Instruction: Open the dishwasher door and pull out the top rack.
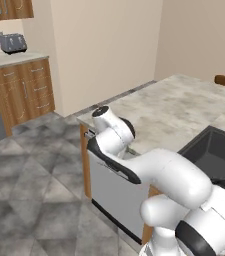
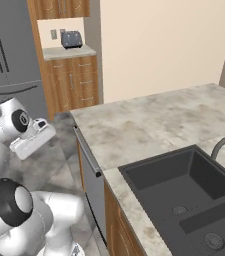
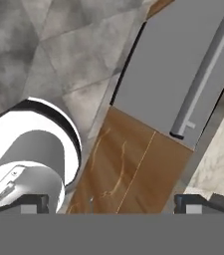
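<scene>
The dishwasher door (image 1: pixel 109 191) is a silver-grey panel set under the island counter, standing upright and shut. In the hand view the dishwasher door (image 3: pixel 166 69) runs diagonally, with its long bar handle (image 3: pixel 208 74) along the right side. From the right base view I see the door (image 2: pixel 93 192) edge-on, and its handle (image 2: pixel 87 151) below the counter lip. My gripper (image 3: pixel 112 203) is open, the fingertips (image 3: pixel 34 201) far apart with nothing between them. It hovers in front of the door's upper part (image 2: pixel 48 133), apart from the handle. The top rack is hidden behind the shut door.
A marble counter (image 1: pixel 184 107) tops the island, with a black sink (image 2: pixel 184 190) and faucet (image 2: pixel 224 142). A brown wooden panel (image 3: pixel 128 169) adjoins the door. Grey tiled floor (image 1: pixel 34 200) lies open in front. Fridge (image 2: pixel 9 50) and toaster (image 2: pixel 71 39) stand at the far wall.
</scene>
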